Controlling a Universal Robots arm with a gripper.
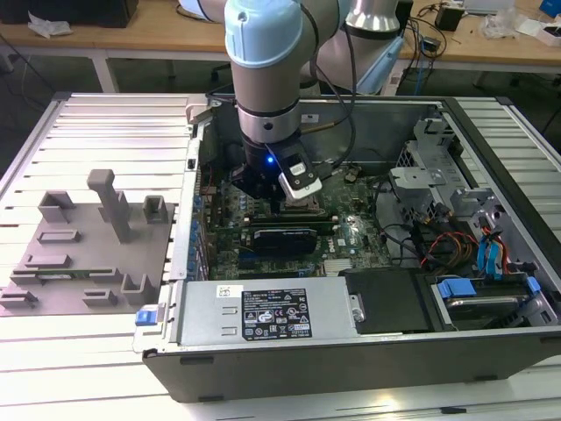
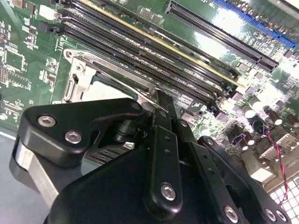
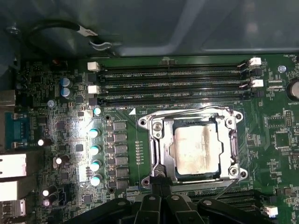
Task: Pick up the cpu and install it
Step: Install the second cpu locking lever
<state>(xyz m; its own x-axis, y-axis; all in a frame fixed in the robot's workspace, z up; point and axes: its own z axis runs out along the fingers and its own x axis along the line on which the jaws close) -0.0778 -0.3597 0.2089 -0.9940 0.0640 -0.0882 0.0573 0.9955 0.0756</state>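
Sitting inside the metal frame of the socket on the motherboard, the cpu lies flat with its silvery, slightly smudged top facing up, so it looks already seated rather than waiting to be picked. In the first wrist view the end effector has its dark fingertips at the socket frame's edge, just beside the chip and not over it; the cpu lies ahead and to the right of those tips. The chip is slightly rectangular, so it offers a longer axis to line up on, running toward the memory slots. The fingers look drawn close together into a narrow tip, and nothing is visibly gripped between them; whether they touch the frame or the thin wire lever beside it I cannot tell. In the exterior view the arm reaches straight down into the open computer case, which rests on the slatted desk, beside a grey holder tray.
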